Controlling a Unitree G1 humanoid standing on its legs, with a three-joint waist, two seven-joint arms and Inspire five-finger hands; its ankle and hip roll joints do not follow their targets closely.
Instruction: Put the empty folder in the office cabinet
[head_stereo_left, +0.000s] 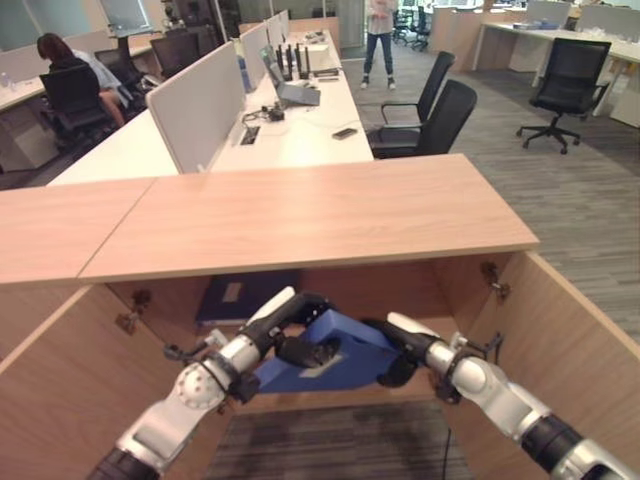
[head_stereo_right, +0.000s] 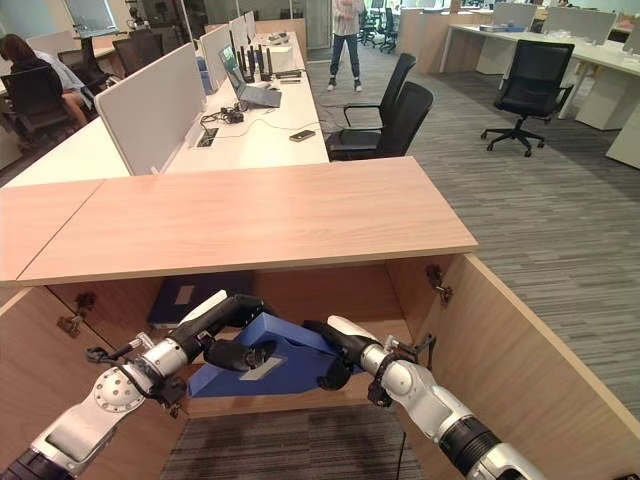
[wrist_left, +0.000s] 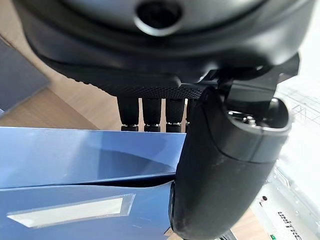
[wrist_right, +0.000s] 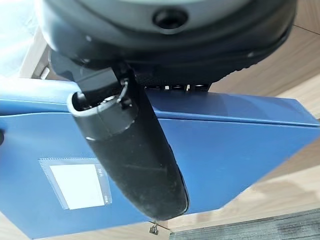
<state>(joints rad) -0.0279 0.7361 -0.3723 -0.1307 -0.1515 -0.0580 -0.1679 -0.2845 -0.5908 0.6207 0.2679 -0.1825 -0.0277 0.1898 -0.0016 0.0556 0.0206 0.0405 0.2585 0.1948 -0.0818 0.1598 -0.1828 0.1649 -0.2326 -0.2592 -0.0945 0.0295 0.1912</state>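
A blue folder (head_stereo_left: 345, 352) with a white label pocket (wrist_right: 77, 186) hangs tilted in the mouth of the open wooden cabinet (head_stereo_left: 310, 215), held by my left hand alone. My left hand (head_stereo_left: 292, 338) grips its left end, with the fingers (wrist_left: 145, 114) behind the cover and the thumb (wrist_left: 225, 165) across the front. My right hand (head_stereo_left: 396, 352) is still open around the right end, its thumb (wrist_right: 135, 155) lying over the blue face (wrist_right: 240, 145). The folder (head_stereo_right: 292, 352) is just above the cabinet's bottom shelf, at its front edge.
A darker folder (head_stereo_left: 240, 297) lies flat at the back left of the shelf. Both cabinet doors (head_stereo_left: 575, 345) stand open to the sides. Behind the cabinet are desks (head_stereo_left: 295, 130), black office chairs (head_stereo_left: 430, 120), a seated person (head_stereo_left: 75, 75) and a standing person (head_stereo_left: 380, 40).
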